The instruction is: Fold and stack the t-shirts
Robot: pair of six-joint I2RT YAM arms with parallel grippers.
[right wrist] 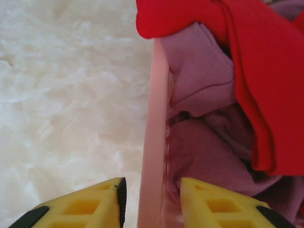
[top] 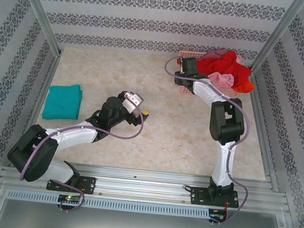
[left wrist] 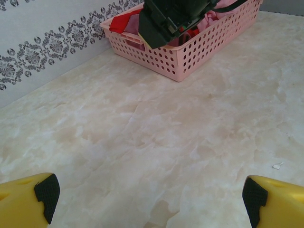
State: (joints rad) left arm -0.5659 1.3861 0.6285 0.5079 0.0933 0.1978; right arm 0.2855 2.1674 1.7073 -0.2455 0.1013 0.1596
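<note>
Prob. a robot lab test cell, alu frame posts (top: 40, 12), wallpaper-print wall panels (top: 151, 16), marble-look tabletop (top: 161, 131)

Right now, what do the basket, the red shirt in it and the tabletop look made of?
Basket: rigid pink plastic, smooth, judging by its moulded grid of holes. Red shirt: soft matte cloth; it folds and drapes. Tabletop: marble-look cream surface with veining; stone or printed laminate, I cannot tell.
</note>
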